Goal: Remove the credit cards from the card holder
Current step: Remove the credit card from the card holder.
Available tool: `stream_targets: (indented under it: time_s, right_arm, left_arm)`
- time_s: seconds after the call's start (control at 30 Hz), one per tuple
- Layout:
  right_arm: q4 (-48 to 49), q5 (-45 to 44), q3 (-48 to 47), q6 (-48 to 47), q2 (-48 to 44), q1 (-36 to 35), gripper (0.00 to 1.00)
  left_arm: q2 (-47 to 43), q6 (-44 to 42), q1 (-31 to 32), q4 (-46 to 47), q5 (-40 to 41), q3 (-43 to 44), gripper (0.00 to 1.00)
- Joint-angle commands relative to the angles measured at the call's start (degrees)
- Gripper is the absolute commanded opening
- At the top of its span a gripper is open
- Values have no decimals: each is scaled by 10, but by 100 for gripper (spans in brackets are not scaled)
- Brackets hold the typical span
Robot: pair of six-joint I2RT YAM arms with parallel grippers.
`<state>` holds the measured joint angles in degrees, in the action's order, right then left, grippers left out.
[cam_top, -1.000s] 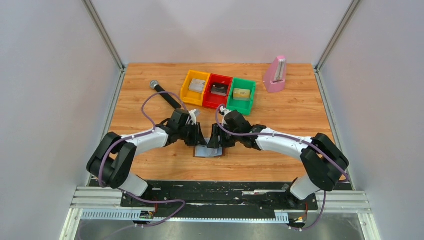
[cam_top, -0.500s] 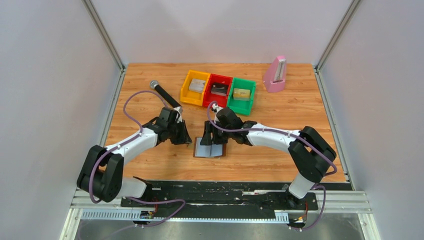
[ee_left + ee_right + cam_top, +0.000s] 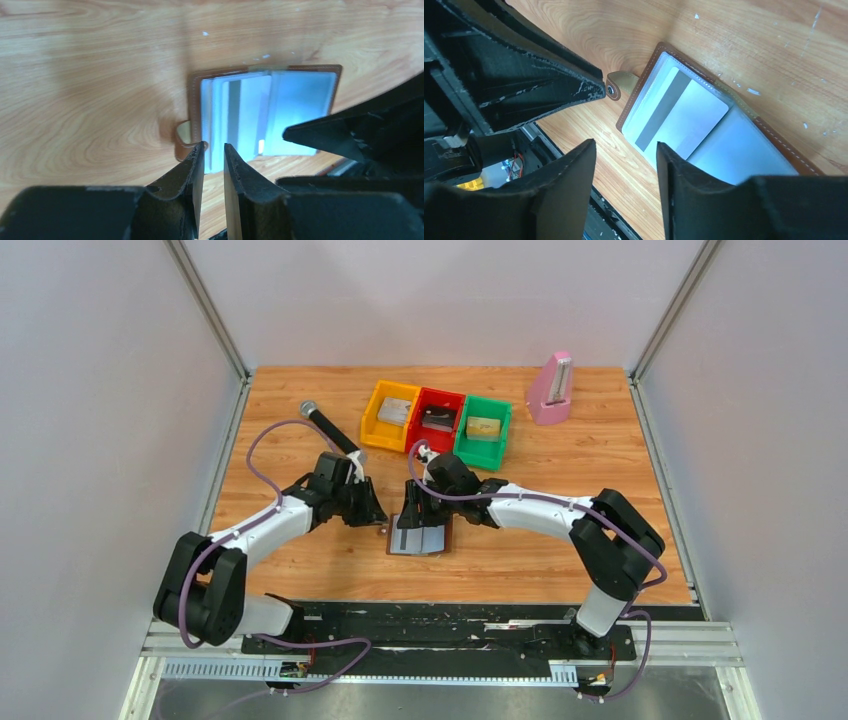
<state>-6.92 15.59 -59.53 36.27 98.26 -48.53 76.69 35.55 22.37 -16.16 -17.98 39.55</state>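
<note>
Figure: you are looking down on a wood-grain table (image 3: 590, 455), enclosed on three sides by plain pale grey walls (image 3: 100, 440), with aluminium posts (image 3: 205, 305) at the rear corners. The light is even and diffuse.

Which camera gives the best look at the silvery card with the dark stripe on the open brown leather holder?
The right wrist view: the silvery striped card lies sharp and nearly whole on the brown holder. The left wrist view shows it blurred. From above it is only a tiny pale patch.
</note>
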Motion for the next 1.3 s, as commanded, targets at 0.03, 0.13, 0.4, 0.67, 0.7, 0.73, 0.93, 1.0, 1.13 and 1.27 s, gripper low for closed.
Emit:
stream_targets:
  time_s: [0.03,0.13,0.4,0.67,0.7,0.73,0.93,1.0,1.13,1.27]
  right_arm:
    - [1,-23,2,5,4,12,42]
    - [1,-34,12,11,0,16,37]
    - [2,-48,33,26,5,24,37]
    - [22,-35,48,34,22,36,39]
    - [28,-30,51,35,25,37,39]
    - [35,-27,53,36,27,38,39]
    - [54,-16,63,41,41,41,38]
    - [62,-12,68,43,42,43,38]
    - [89,-1,80,45,40,47,38]
    - [109,13,90,50,41,53,37]
  left_arm:
    - [18,-29,-3,72,-103,-5,26]
    - [36,-33,-2,97,-133,-6,24]
    - [80,-11,-2,156,-151,-28,20]
    - [110,-20,-2,138,-113,-40,19]
    - [112,-20,-2,140,-112,-42,19]
    - [113,-19,-3,142,-112,-46,18]
    - [122,-16,-3,146,-109,-53,18]
    - [123,-15,-2,147,-108,-55,17]
    - [123,-13,-2,148,-109,-57,16]
    - [123,-13,-3,147,-109,-58,15]
